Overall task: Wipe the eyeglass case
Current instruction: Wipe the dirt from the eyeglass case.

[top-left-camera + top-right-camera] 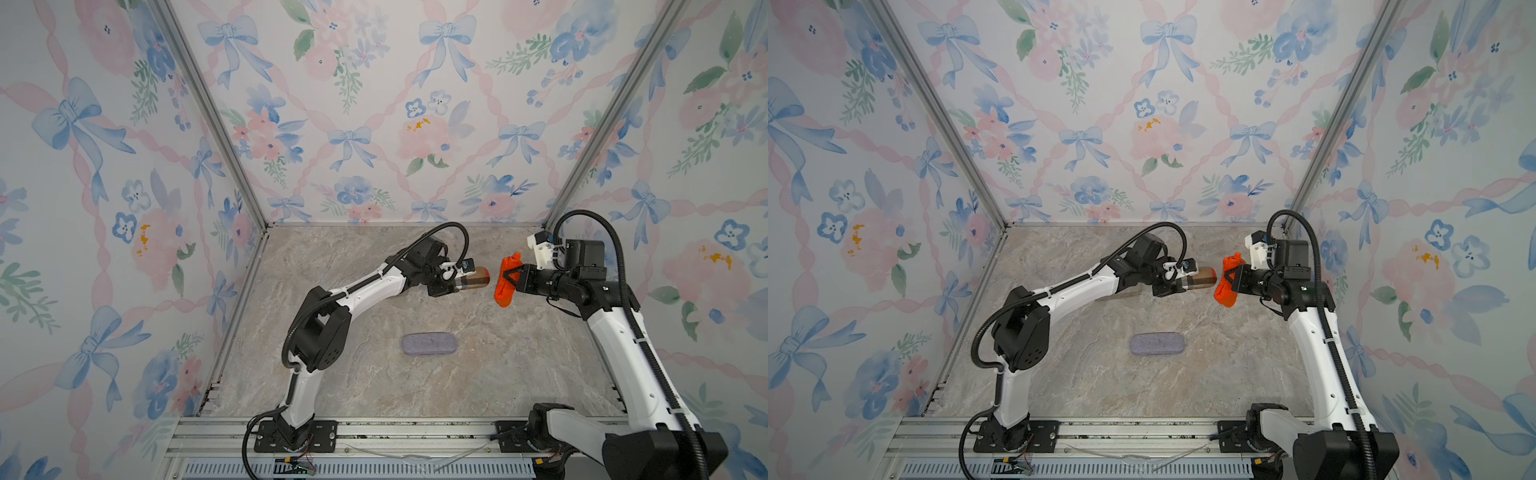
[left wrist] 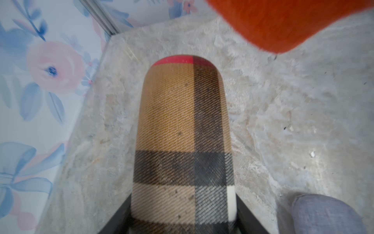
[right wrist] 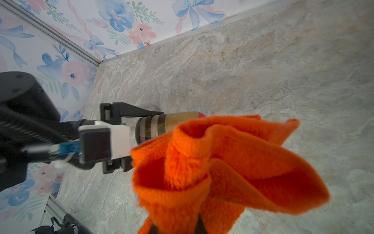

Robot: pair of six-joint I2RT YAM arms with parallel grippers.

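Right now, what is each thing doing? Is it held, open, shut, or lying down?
Plaid case: closed, held up in the air by the left gripper.
Orange cloth: bunched up, pinched in the right gripper.
Grey case: closed, lying flat on the table.

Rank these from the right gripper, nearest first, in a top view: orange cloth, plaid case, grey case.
1. orange cloth: held in the right gripper.
2. plaid case: raised just across from it, held by the left gripper.
3. grey case: flat on the table, toward the front.
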